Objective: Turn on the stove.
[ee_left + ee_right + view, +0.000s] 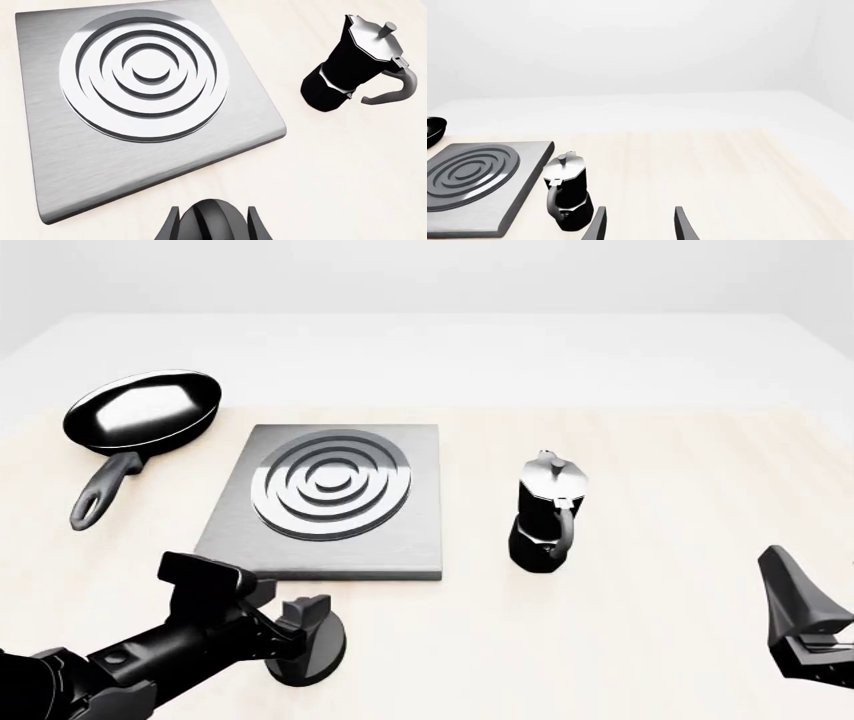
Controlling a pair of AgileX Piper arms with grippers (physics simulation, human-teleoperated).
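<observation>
The stove slab (334,502) is brushed grey metal with raised silver rings and lies left of the table's middle; it also shows in the left wrist view (143,100) and the right wrist view (474,180). Its separate round black ridged knob (315,652) stands on the table just in front of the slab's near edge. My left gripper (296,632) is down at the knob, and in the left wrist view the knob (212,220) fills the gap between the two spread fingers. My right gripper (805,635) is open and empty at the right front, far from the stove.
A black-and-silver moka pot (547,515) stands upright just right of the slab. A black frying pan (140,415) lies at the back left, with its handle pointing toward the near side. The light wooden table (667,460) stretches to the right of the pot.
</observation>
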